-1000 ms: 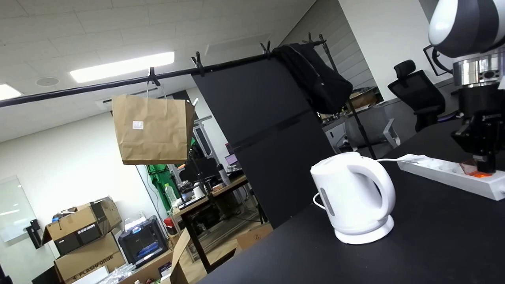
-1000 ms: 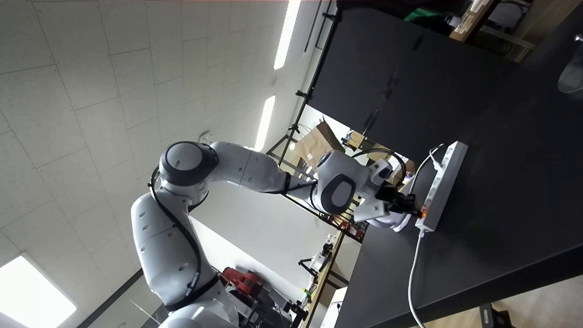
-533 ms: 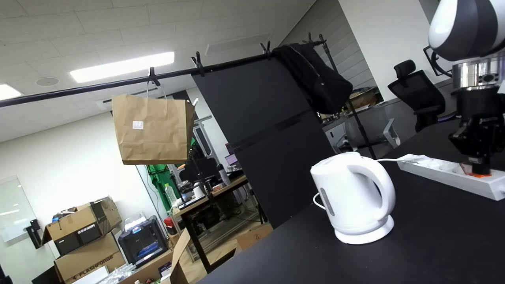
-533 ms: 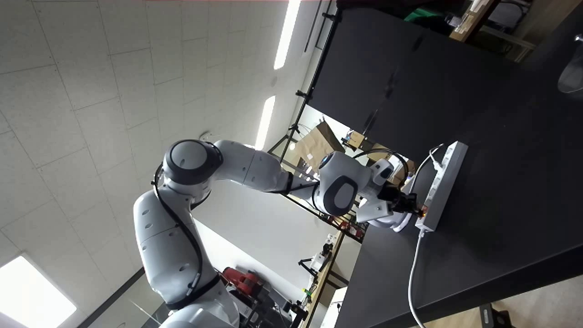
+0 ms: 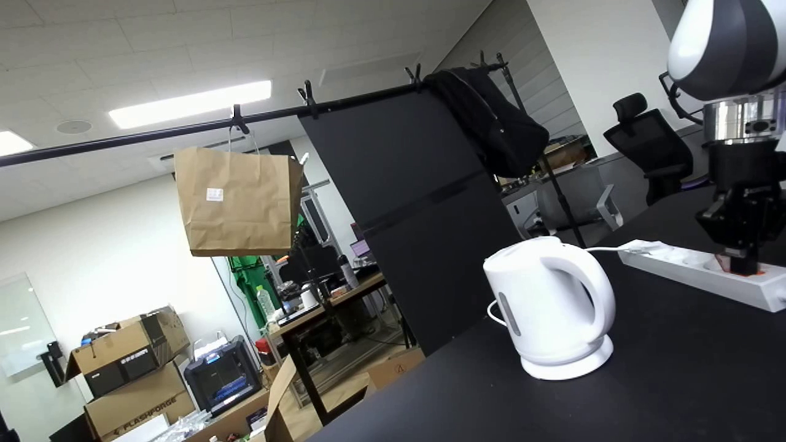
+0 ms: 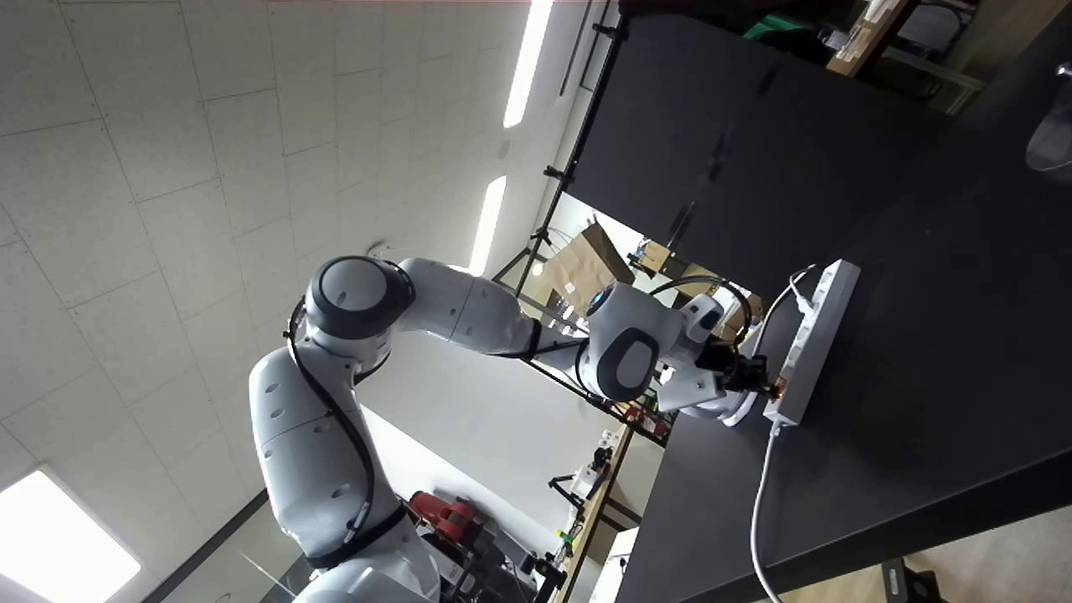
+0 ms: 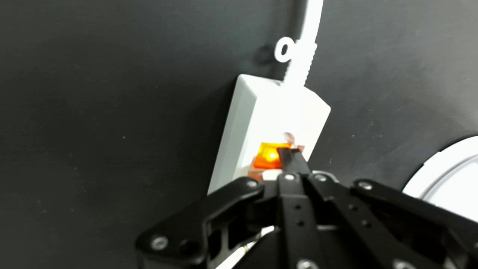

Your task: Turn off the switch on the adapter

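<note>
The adapter is a long white power strip lying on the black table, in both exterior views and the wrist view. Its switch glows orange near the cable end. The glow also shows in an exterior view. My gripper is shut and empty, its two fingertips together. They cover the right part of the switch in the wrist view. In both exterior views the gripper points down onto the switch. The tips seem to touch it; how hard they press cannot be told.
A white kettle stands on the table near the strip; part of a round white thing shows at the right of the wrist view. A white plug sits in the strip's far end. The strip's cable runs over the table edge.
My gripper has moved slightly left and down in an exterior view, across the switch, hiding more of its orange. The strip and kettle have not moved. The switch is still lit.
</note>
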Action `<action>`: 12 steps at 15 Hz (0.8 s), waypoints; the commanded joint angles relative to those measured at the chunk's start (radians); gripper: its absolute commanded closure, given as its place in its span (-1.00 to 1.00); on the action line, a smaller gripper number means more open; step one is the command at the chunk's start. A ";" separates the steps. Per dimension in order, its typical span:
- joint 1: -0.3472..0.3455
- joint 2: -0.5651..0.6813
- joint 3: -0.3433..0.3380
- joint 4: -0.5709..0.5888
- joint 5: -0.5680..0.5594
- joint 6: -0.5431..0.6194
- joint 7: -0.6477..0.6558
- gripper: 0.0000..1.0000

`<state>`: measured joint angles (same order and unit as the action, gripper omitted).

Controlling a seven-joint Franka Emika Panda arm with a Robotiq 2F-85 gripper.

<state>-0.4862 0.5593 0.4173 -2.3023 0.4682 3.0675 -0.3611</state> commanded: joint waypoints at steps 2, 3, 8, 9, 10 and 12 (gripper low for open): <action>0.050 0.020 -0.056 0.021 -0.023 0.008 0.014 1.00; 0.070 0.020 -0.073 0.020 -0.029 0.014 0.017 1.00; 0.175 0.023 -0.178 0.005 -0.192 0.066 0.128 1.00; 0.200 0.022 -0.203 0.003 -0.221 0.075 0.148 1.00; 0.236 0.021 -0.236 -0.002 -0.248 0.090 0.170 1.00; 0.308 0.020 -0.301 -0.012 -0.294 0.117 0.212 1.00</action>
<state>-0.2772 0.5441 0.2184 -2.3084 0.2466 3.1349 -0.2271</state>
